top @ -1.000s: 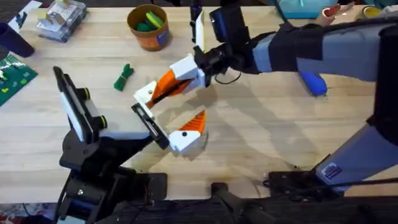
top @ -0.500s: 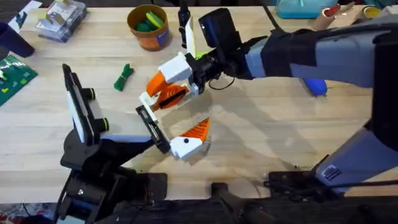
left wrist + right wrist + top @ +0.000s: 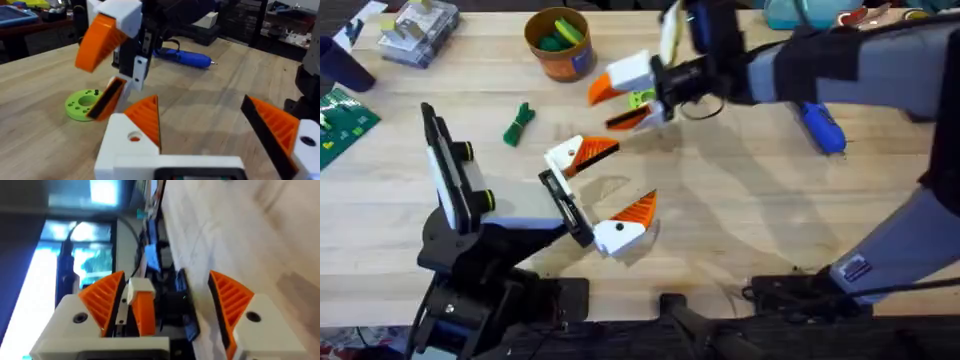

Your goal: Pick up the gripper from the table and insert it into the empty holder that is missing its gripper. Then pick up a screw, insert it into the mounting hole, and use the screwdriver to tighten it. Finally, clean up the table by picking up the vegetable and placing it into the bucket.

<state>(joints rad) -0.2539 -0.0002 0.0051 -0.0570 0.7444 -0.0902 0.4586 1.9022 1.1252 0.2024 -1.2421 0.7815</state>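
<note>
**Unscrewed finger may slip out**

Overhead: the gripper point(image 3: 593, 151) sits mid-counter at the holder point(image 3: 558, 156) on the left arm. It looks seated, but I see no screw in it. The left tool point(image 3: 603, 190) stands wide with nothing between its fingers. The right tool point(image 3: 620, 103) is wide and empty, above the lime dish point(image 3: 641, 98) towards the far edge. The screwdriver point(image 3: 822, 127) lies well right. The vegetable point(image 3: 520, 123) lies loose, short of the bucket point(image 3: 558, 43).

Left wrist: the mounting hole in the gripper's white block looks open. Any jolt of this arm could shake the gripper loose.

Right wrist: the pads are apart, and I cannot tell what shows between them. The screws in the dish are tiny. A wide, tilted tool could miss one or flick it across the counter.
</note>
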